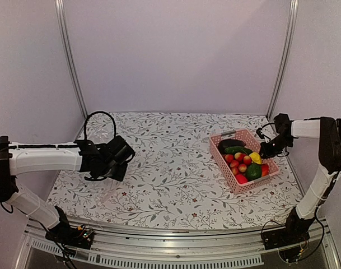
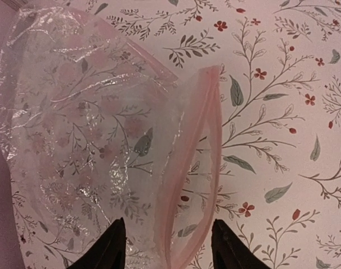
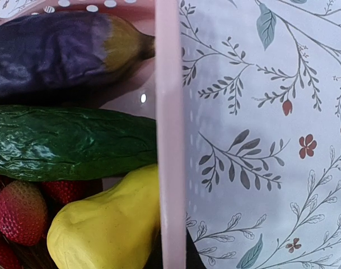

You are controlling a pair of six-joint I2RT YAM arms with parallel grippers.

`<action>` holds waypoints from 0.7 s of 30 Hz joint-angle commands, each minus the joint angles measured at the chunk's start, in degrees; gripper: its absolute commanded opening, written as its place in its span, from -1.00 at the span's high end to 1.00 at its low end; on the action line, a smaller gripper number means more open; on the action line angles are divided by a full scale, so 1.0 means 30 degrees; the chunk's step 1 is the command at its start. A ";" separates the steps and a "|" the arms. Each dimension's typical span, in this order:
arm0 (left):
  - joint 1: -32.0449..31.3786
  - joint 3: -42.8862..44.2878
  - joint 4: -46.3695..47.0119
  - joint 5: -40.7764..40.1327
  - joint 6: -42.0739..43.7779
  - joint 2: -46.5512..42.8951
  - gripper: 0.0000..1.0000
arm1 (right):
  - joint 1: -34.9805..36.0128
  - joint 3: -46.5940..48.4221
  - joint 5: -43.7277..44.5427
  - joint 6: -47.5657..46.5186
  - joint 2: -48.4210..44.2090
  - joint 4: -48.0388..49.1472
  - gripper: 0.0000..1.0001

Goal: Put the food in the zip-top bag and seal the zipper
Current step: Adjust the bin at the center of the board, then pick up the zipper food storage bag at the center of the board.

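Pink basket rim (image 3: 169, 140) tight in right tool (image 3: 173, 259), clear only wrist-side; left tool (image 2: 169, 246) agape astride zipper (image 2: 206, 140).

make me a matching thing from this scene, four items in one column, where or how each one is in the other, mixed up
Things
1. zip-top bag
2. pink basket
3. cucumber
4. left gripper

Descriptions
a. dark green, lying in the basket between the purple piece and the yellow piece
b. clear, on the left side of the table, mouth gaping
c. jaws apart, over the bag's mouth edge
d. on the table's right side, holding the food

Pairs: 1-b, 2-d, 3-a, 4-c
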 commanded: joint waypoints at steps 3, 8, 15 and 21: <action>0.0744 -0.0727 0.1580 -0.0496 -0.0239 0.1246 0.12 | 0.0042 -0.0822 -0.1743 0.0035 -0.1516 -0.0610 0.82; 0.0890 -0.0189 0.1756 -0.0296 0.0078 0.2607 0.52 | -0.0005 -0.0758 -0.1173 0.0033 -0.2878 -0.1289 0.32; 0.0534 0.1461 0.1762 -0.0081 0.1216 0.2026 1.00 | 0.0229 0.0720 -0.2217 -0.0595 -0.6742 -0.3225 0.08; -0.0985 0.3619 0.2824 0.0372 0.1573 0.0624 1.00 | 0.5585 0.3118 -0.4008 -0.1031 -0.7372 -0.3986 0.06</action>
